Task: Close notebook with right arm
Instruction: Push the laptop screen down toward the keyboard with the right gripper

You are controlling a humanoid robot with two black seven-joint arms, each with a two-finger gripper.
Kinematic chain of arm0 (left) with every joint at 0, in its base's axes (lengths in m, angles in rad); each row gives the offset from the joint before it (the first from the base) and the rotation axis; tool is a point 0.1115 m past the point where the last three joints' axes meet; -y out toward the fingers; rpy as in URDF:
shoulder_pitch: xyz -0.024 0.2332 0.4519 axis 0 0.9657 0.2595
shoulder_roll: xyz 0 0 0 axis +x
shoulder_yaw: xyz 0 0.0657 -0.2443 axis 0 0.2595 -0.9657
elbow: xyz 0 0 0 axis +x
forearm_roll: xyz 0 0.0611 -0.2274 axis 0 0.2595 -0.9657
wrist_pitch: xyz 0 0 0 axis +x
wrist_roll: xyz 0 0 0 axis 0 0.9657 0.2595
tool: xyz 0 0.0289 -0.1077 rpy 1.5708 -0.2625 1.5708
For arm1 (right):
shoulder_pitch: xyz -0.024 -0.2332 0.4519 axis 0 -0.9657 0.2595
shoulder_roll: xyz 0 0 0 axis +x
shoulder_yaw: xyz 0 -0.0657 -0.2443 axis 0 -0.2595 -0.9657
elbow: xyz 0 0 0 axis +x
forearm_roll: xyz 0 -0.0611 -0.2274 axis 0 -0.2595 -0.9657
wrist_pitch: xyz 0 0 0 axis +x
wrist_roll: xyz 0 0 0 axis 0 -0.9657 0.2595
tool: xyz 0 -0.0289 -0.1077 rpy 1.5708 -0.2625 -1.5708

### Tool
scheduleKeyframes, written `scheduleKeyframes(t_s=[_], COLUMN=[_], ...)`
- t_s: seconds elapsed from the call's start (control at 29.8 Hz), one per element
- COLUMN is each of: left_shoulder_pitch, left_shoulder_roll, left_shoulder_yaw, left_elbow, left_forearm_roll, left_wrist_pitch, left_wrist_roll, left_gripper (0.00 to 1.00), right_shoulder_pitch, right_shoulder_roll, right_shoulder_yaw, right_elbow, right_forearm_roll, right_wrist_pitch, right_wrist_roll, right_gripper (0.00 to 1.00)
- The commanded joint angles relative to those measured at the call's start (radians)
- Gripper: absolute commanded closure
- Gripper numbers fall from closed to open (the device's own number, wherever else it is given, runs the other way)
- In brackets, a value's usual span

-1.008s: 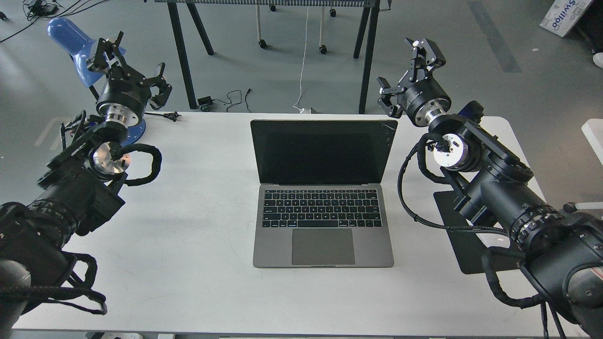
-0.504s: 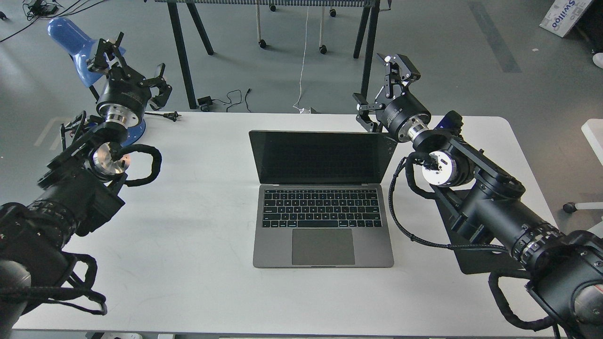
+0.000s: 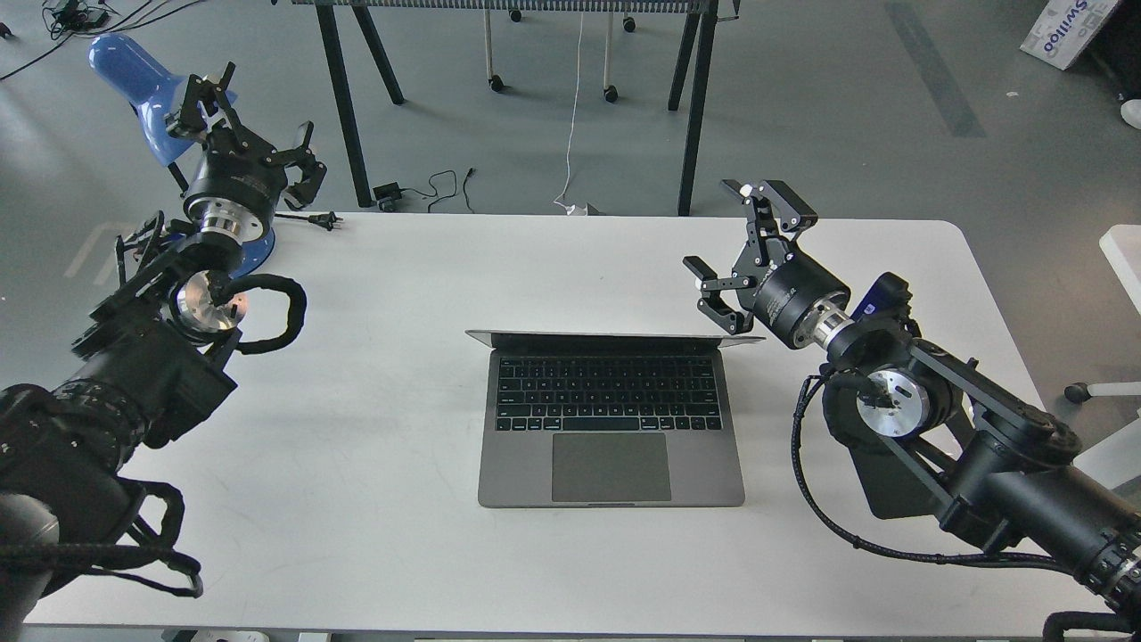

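The space-grey notebook (image 3: pixel 611 419) lies at the table's middle with its keyboard and trackpad showing. Its lid (image 3: pixel 615 338) is tilted far forward, so I see only its thin top edge above the keys. My right gripper (image 3: pixel 736 248) is open, with one finger up and one low beside the lid's right corner. The blue wrist part (image 3: pixel 876 297) shows behind it. My left gripper (image 3: pixel 251 125) is open and empty at the far left table corner, far from the notebook.
A black mouse pad (image 3: pixel 891 486) lies under my right arm at the right. A blue lamp (image 3: pixel 134 76) stands by my left gripper. A plug and cable (image 3: pixel 314 217) lie at the table's back left edge. Table legs stand beyond the far edge.
My right arm moved left, then down and towards me, and the lid swung from upright to steeply tilted over the keyboard. My left arm stayed still.
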Motion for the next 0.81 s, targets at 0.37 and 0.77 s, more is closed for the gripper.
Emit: scheduleKeyframes(t_s=[0.37, 0.77], left_shoulder_pitch=[-0.003, -0.003], left_shoulder_roll=[0.0, 0.0], left_shoulder_yaw=[0.0, 0.0], left_elbow=[0.0, 0.0], left_forearm_roll=[0.0, 0.0], left_wrist_pitch=[0.0, 0.0], left_wrist_roll=[0.0, 0.0], left_gripper=[0.0, 0.0], right_shoulder_pitch=[-0.102, -0.18], right_shoulder_roll=[-0.009, 0.001], right_shoulder_yaw=[-0.117, -0.163], right_elbow=[0.066, 0.022], right_forearm_roll=[-0.02, -0.087], right_wrist_pitch=[0.004, 0.004], right_wrist_roll=[0.011, 0.015], right_gripper=[0.0, 0.0])
